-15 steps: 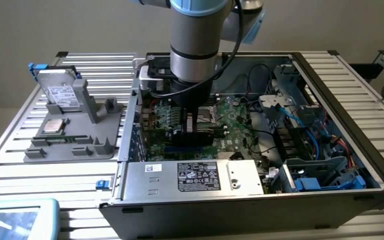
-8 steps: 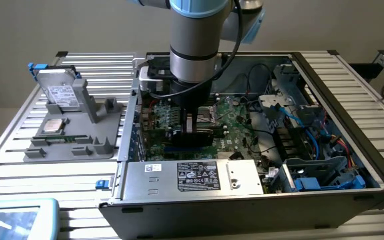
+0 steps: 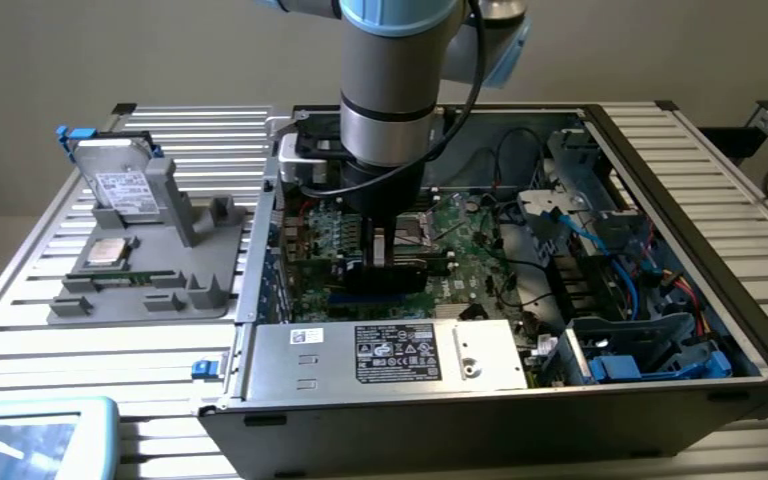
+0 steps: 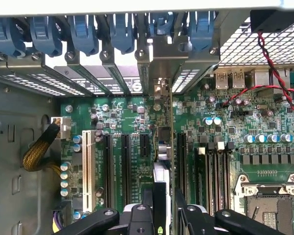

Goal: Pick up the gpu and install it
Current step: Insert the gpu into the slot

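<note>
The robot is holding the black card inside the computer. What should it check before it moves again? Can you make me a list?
1. Grip: the tool is shut on the thin black card with the silvery metal bracket: ok.
2. Place: the card hangs over the green motherboard inside the open computer case: ok.
3. Card lined up with one of the long black slots: cannot tell, as the card is seen edge-on.
4. Bracket end points toward the row of blue plastic latches: ok.
5. Twisted red and black wires lie apart from the card: ok.
</note>
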`<state>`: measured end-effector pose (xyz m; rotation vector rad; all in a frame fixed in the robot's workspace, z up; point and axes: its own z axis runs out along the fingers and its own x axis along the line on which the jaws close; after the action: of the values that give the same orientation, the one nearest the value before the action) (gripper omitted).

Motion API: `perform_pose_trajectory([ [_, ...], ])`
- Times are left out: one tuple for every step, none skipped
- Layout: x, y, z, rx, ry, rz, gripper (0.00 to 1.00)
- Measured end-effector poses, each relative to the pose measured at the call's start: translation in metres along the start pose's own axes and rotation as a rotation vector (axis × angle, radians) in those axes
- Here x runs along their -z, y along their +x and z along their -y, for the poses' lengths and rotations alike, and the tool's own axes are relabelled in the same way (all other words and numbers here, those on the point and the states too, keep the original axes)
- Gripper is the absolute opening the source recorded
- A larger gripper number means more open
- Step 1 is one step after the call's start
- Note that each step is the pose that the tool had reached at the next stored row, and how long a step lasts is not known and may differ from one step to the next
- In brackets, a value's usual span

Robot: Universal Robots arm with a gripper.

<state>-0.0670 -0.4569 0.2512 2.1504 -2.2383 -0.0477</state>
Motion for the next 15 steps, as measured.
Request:
perform_pose_trajectory([
  [-0.0001,-0.0005,-0.0001,0.000,0.0005,0.0001,0.27],
  [-0.0001,-0.0008,-0.0001,0.000,0.0006,0.0000,0.27],
  [-0.0001,-0.0008,-0.0001,0.000,0.0007,0.0000,0.27],
  [-0.0001,-0.0008,-0.0001,0.000,0.0007,0.0000,0.27],
  [-0.0001,-0.0008,-0.0001,0.000,0.0007,0.0000,0.27],
  [-0.0001,-0.0008,-0.0001,0.000,0.0007,-0.0001,0.27],
  [-0.0001,-0.0008,-0.0003,0.000,0.0007,-0.0002,0.27],
  [-0.0001,-0.0008,-0.0003,0.000,0.0007,-0.0002,0.27],
  [-0.0002,-0.0008,-0.0004,0.000,0.0007,-0.0002,0.27],
  [-0.0003,-0.0007,-0.0005,0.000,0.0008,0.0000,0.27],
  [-0.0003,-0.0003,-0.0005,0.000,0.0007,-0.0001,0.27],
  [-0.0004,-0.0003,-0.0005,-0.001,0.0007,-0.0001,0.27],
  [-0.0004,-0.0003,-0.0005,-0.001,0.0006,-0.0003,0.27],
  [-0.0007,-0.0003,-0.0005,-0.001,0.0006,-0.0002,0.27],
  [-0.0008,-0.0003,-0.0005,-0.001,0.0006,-0.0002,0.27],
])
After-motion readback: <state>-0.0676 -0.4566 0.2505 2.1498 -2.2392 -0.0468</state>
